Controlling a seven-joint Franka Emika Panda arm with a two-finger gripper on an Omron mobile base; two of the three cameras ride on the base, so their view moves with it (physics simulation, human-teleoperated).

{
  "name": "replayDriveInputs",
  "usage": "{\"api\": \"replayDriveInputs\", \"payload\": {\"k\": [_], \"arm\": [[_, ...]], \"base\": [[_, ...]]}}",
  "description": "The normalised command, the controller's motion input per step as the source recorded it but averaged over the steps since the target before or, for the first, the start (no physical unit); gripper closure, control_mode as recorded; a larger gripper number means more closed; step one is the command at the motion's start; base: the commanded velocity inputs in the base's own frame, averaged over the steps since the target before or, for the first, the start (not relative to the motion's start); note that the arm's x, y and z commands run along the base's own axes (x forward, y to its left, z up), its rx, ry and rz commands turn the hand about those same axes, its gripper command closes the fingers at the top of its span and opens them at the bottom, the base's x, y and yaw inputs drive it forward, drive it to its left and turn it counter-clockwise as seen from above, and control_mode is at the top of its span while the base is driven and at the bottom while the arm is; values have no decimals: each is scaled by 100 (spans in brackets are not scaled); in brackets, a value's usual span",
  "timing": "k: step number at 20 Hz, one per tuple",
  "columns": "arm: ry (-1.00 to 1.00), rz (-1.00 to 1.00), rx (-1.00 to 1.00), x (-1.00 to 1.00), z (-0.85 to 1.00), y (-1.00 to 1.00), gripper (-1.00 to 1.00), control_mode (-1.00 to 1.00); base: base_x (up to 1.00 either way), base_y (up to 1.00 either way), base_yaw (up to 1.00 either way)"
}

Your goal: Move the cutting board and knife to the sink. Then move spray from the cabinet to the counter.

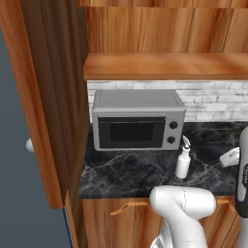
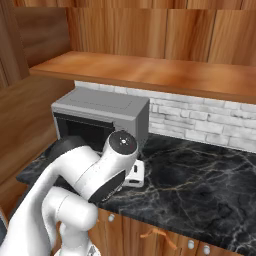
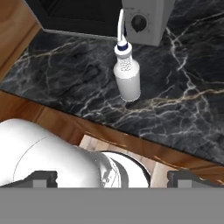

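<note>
Spray [image 3: 127, 74] stands upright on tabletop [image 3: 183, 100], just in front of microwave [image 1: 138, 120]. Hand [image 3: 111, 177] open, holding nothing. Arm swing could knock bottle over.

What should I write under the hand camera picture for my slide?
Spray bottle standing upright on the black counter, just in front of the microwave, seen from above.

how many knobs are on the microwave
2. Both sit on the right side of the microwave front: upper knob above lower knob. The hand view shows one of them, behind the spray bottle.
</note>
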Motion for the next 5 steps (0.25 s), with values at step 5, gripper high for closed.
{"api": "replayDriveInputs", "payload": {"k": [5], "arm": [[0,-11,-13,-24,5,23,-100,-100]], "base": [[0,0,0]]}}
